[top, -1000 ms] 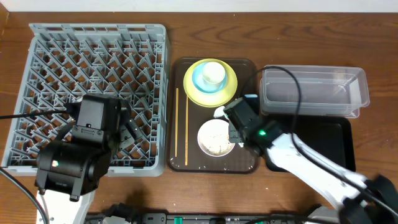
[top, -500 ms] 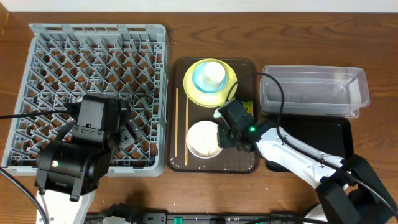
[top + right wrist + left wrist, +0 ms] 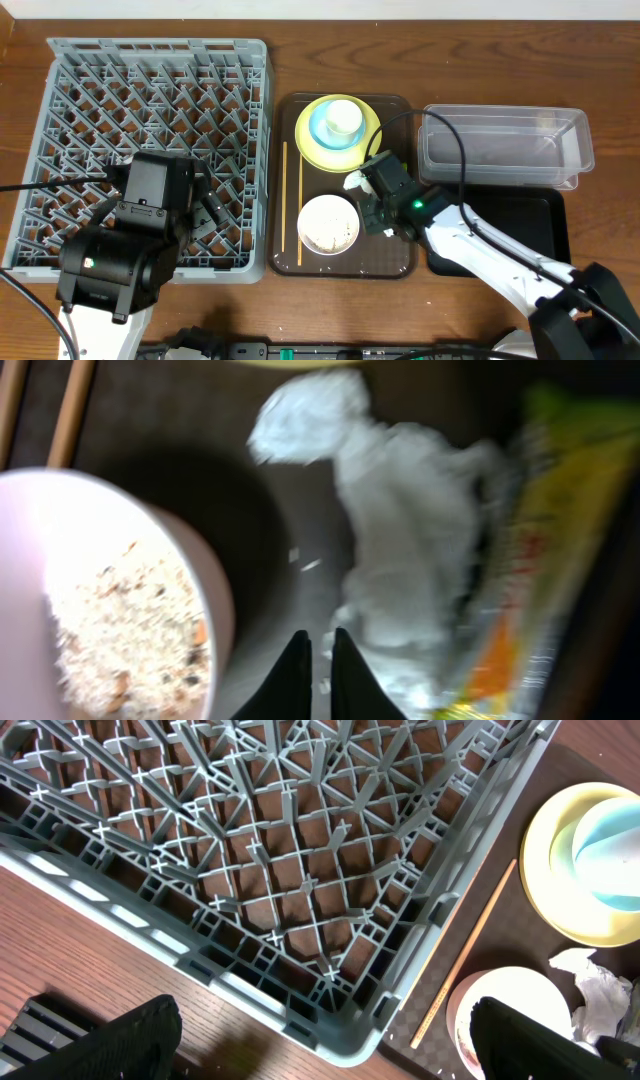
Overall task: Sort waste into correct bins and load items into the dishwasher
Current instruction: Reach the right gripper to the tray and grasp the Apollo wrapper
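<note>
The white bowl (image 3: 328, 225) holds rice-like crumbs (image 3: 110, 620) and stands on the brown serving tray (image 3: 400, 260). My right gripper (image 3: 373, 217) hovers low just right of it, beside the crumpled tissue (image 3: 400, 510) and the orange-and-green wrapper (image 3: 540, 560). Its tips (image 3: 318, 645) are shut to a thin slit and hold nothing. A yellow plate (image 3: 360, 150) carries a light-blue cup (image 3: 322, 128) and a white cup (image 3: 344, 117). Chopsticks (image 3: 285, 205) lie along the tray's left side. My left gripper (image 3: 330, 1040) stands wide open over the near right corner of the grey dish rack (image 3: 150, 120).
A clear plastic tub (image 3: 500, 148) sits at the right. The flat black tray (image 3: 520, 225) lies in front of it, partly under my right arm. A few loose crumbs dot the serving tray (image 3: 300, 555) near the bowl. The rack's wall runs close to the tray's left edge.
The white bowl sits a little further left on the tray than a second ago. My right arm swung left against it, then drew back to the right. The left arm has not moved.
</note>
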{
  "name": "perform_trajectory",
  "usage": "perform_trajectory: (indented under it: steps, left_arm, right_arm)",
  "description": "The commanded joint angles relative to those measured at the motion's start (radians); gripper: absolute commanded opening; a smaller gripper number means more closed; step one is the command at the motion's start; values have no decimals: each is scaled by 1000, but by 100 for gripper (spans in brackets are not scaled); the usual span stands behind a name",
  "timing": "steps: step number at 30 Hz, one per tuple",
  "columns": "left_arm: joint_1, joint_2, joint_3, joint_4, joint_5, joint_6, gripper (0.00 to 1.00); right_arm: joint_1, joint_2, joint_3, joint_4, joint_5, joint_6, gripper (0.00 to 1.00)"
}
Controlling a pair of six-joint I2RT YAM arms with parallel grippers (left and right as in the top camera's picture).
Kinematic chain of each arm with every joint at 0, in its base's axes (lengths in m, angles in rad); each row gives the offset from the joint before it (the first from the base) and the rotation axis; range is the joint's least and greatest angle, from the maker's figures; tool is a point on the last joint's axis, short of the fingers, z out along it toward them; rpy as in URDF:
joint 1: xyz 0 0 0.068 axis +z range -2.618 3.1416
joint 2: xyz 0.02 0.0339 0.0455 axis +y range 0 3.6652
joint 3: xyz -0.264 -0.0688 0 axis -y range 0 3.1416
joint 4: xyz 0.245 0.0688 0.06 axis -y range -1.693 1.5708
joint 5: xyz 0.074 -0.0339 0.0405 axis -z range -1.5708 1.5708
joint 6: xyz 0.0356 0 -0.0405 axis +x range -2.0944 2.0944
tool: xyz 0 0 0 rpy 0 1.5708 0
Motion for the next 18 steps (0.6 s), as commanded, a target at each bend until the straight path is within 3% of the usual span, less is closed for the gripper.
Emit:
perform_trajectory:
  steps: [1,11,14,18]
  left_arm:
    - [6,-1,5,-1,-9,5,93]
    - [6,-1,5,-1,-10,5,93]
    - [6,-1,5,-1,-9,5,93]
    - [6,-1,5,-1,-9,5,93]
  right_arm:
    - [-11,-18,24,-30,145,-19,8]
    - [-41,22,10,-53,223,-13,9]
    - [-50,48,10,-38,236,1,18]
    - [-53,70,10,-16,232,1,19]
